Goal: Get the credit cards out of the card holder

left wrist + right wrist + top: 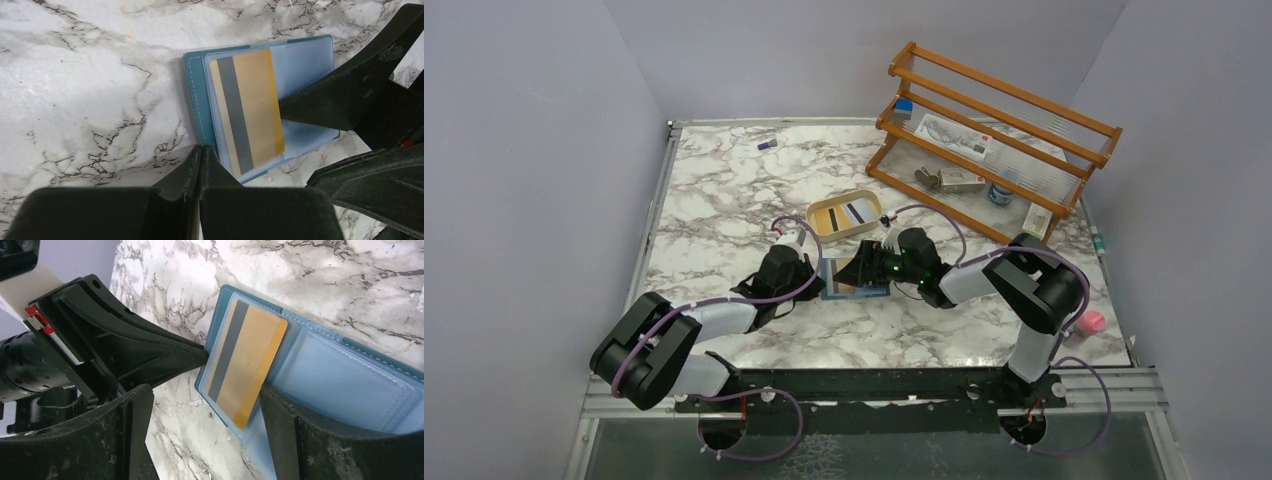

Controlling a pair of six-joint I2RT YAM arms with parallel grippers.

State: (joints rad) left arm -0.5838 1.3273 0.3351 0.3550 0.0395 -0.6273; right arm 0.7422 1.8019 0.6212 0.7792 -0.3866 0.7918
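The teal-blue card holder [834,282] lies open on the marble table between my two grippers. A yellow credit card with a grey stripe [255,105] sits in its clear inner sleeve, also seen in the right wrist view [250,365]. My left gripper [202,150] is shut on the holder's teal edge [195,90]. My right gripper [205,405] is open and straddles the card's end. One of its fingers [280,430] rests on the light blue inside of the holder, beside the card's long edge.
A tan oval tray [816,212] just behind the holder has a yellow and a white striped card in it. A wooden rack [994,120] with small items stands at the back right. A pink object [1089,322] sits at the right edge, and a small purple item [767,145] at the far left.
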